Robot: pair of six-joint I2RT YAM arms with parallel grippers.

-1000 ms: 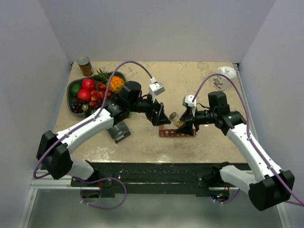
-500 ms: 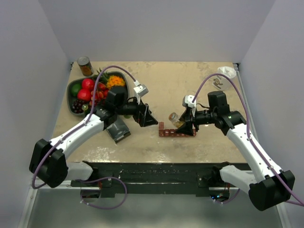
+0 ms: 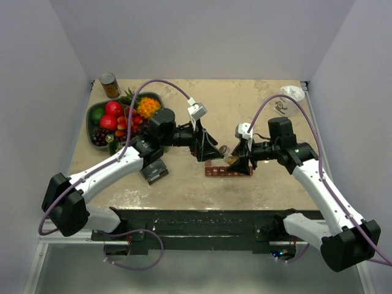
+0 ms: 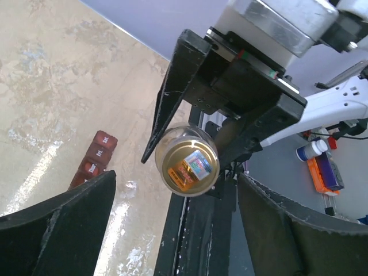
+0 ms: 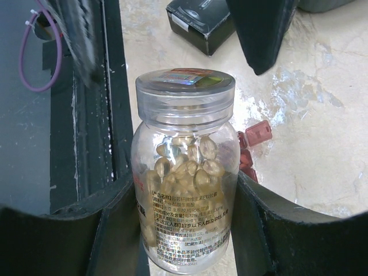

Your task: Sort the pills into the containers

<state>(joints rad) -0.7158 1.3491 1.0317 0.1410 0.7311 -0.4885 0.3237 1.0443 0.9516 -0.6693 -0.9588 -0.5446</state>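
My right gripper is shut on a clear pill bottle with its cap on. The bottle holds several golden pills and is tipped on its side toward the left arm. Below it on the table lies the dark red strip of containers, part of it also showing in the right wrist view. My left gripper is open and faces the cap end-on, a short way off, with nothing between its fingers.
A grey bowl of fruit stands at the back left, with a can behind it. A black box lies under the left arm. A crumpled clear wrapper sits in the far right corner.
The left gripper pulled back to the left, away from the bottle, then came back up to the cap. Its jaws have narrowed slightly. The right arm and bottle stayed still.
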